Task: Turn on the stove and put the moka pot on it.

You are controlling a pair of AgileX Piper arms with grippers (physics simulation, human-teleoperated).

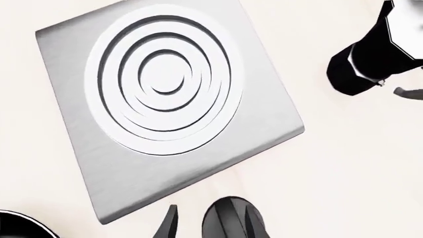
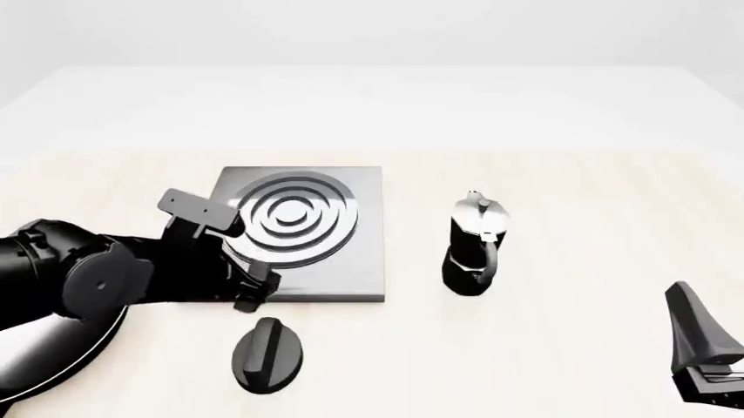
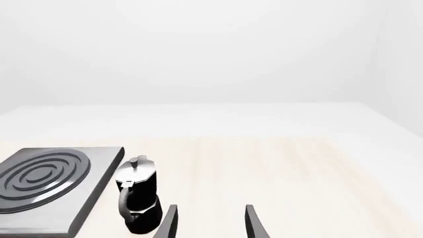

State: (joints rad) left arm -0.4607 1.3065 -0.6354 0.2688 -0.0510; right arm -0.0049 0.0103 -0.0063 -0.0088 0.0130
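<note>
Stove knob (image 2: pixel 268 352) is seen just below the spread left gripper (image 2: pixel 249 292), ridge pointing fwd; moka pot (image 2: pixel 475 246) stands upright right of stove plate (image 2: pixel 348 261), nr the spread right gripper (image 3: pixel 210 223).

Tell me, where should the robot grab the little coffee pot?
Probably the moka pot by its narrow waist, right pincer coming from the right. It stands upright, handle facing the robot, so the pincer's open tips can straddle the waist without bumping the stove.
</note>
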